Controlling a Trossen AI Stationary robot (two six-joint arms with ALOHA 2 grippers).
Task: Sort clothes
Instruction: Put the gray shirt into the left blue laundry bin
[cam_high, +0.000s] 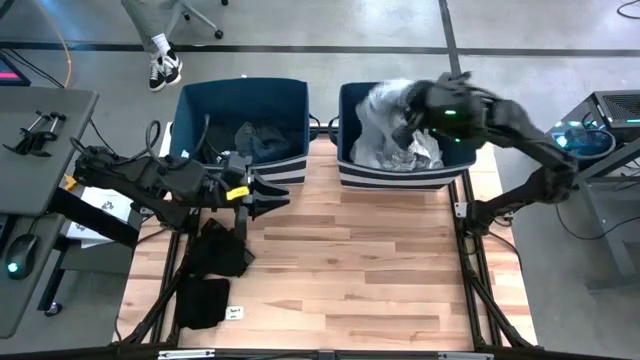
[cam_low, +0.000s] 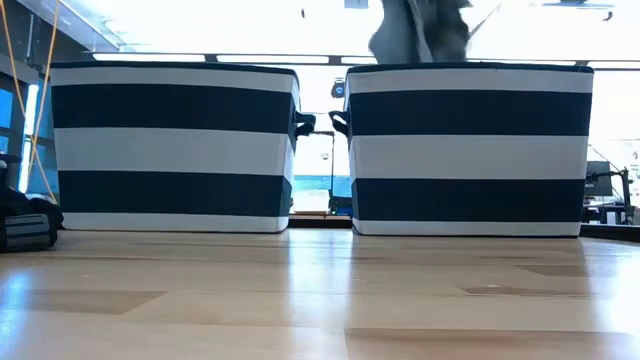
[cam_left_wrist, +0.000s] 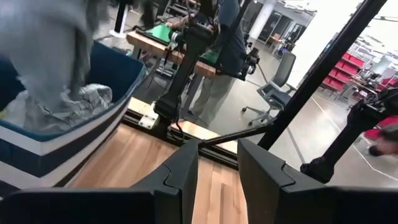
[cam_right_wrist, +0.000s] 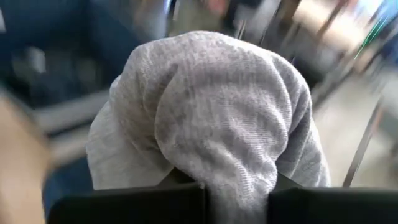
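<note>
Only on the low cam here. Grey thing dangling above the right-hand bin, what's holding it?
Observer: The right claw, shut on a grey garment over the right bin.
Operator: Anything inside that bin?
Observer: Yes, a pile of grey-white clothes.
Operator: Left arm?
Observer: The left claw hangs open and empty in front of the left bin.

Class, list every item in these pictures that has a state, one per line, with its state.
Right gripper: shut on the grey garment, above the right bin.
Left gripper: open, empty, above the table.
Right bin: holds light garments.
Left bin: holds a dark garment.
Black garments: lying on the table, unsorted.
</note>
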